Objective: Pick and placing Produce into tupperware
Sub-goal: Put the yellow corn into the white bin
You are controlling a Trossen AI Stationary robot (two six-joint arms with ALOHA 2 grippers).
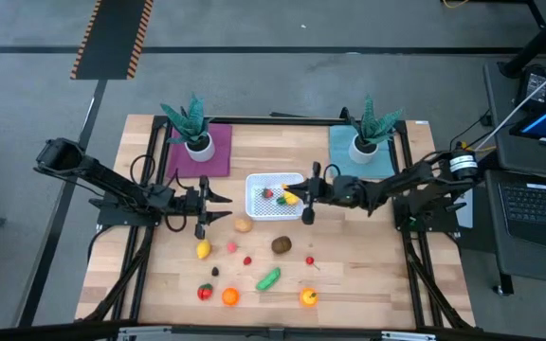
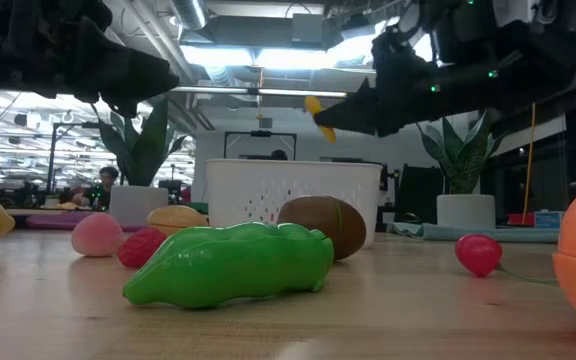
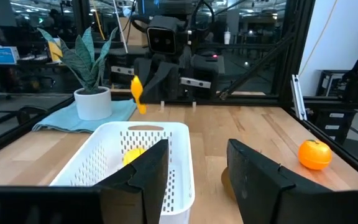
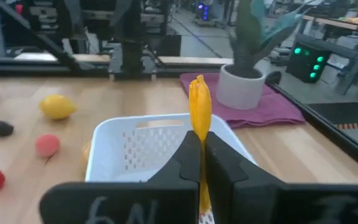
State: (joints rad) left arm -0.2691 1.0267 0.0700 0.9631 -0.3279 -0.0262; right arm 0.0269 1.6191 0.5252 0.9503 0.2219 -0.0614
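Observation:
The white tupperware (image 1: 275, 196) stands at the table's middle with a few produce pieces in it, one of them red (image 1: 267, 194). My right gripper (image 1: 307, 196) hovers at its right rim, shut on a slender yellow piece (image 4: 199, 102). Left of the tupperware, my left gripper (image 1: 218, 204) is open and empty; its fingers (image 3: 148, 174) point level at the tupperware (image 3: 135, 155). Loose produce lies on the near half of the table: a lemon (image 1: 204, 250), a tan piece (image 1: 243, 225), a brown one (image 1: 282, 244), a green one (image 2: 230, 264) and an orange (image 1: 229, 296). My right gripper pinches the yellow piece between its two fingers at the piece's lower part (image 4: 199, 134). The fingers come level from the table's right. The piece (image 2: 314, 115) sticks out past the fingertips, tilted upward, lifted clear above the tupperware's rim.
Two potted plants stand at the far edge, one on a magenta mat (image 1: 200, 150), one on a teal mat (image 1: 360, 152). Small red and pink pieces (image 1: 247, 260) lie among the loose produce. A black frame rail (image 3: 300, 93) borders the table.

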